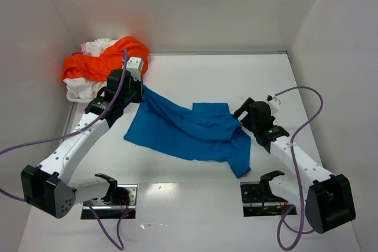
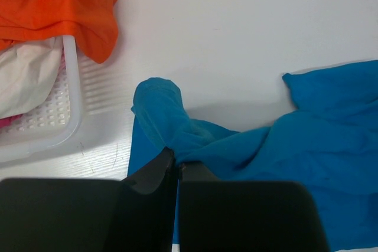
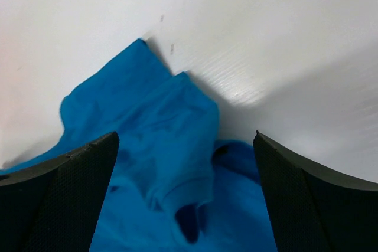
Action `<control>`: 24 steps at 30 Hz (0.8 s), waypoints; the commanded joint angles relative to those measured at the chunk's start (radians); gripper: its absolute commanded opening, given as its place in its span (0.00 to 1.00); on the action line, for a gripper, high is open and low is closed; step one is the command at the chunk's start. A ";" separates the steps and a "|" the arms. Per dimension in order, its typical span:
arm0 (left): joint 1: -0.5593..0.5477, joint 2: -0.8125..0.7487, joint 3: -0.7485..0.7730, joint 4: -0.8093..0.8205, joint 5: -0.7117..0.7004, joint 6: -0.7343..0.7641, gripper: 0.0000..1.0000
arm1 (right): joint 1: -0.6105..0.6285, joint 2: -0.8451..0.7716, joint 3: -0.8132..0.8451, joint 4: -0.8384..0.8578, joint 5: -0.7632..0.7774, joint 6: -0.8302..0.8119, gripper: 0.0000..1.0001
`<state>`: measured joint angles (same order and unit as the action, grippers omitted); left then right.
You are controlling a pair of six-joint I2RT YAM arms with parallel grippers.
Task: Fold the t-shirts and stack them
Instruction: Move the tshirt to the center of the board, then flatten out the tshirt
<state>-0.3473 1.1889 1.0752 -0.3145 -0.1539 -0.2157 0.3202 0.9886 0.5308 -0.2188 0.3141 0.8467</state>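
Bright even light, soft shadows, streaky glare on the table (image 3: 236, 87), wrist views slightly soft

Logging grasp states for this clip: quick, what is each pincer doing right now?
Left pincer: closed on the blue t-shirt.
Right pincer: open, over the blue t-shirt, holding nothing.

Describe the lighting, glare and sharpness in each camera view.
Top external: even, soft light; the orange t-shirt is oversaturated and tints the wall behind it. Left wrist: sharp on the blue t-shirt, the left claw near-black, detail lost. Right wrist: a glare patch on the table; the blue t-shirt slightly soft there.
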 commanded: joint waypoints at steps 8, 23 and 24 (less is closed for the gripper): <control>0.007 -0.022 -0.011 0.037 0.043 -0.005 0.00 | -0.040 0.160 0.023 0.208 -0.101 -0.092 0.99; 0.007 0.006 -0.011 0.046 0.053 0.004 0.00 | -0.040 0.375 0.155 0.170 -0.175 -0.170 0.20; 0.007 0.006 -0.011 0.046 0.053 0.004 0.00 | -0.040 0.375 0.155 0.161 -0.175 -0.170 0.14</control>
<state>-0.3473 1.1873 1.0725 -0.3138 -0.1207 -0.2134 0.2871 1.3701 0.6544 -0.0822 0.1410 0.6872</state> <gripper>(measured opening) 0.007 0.184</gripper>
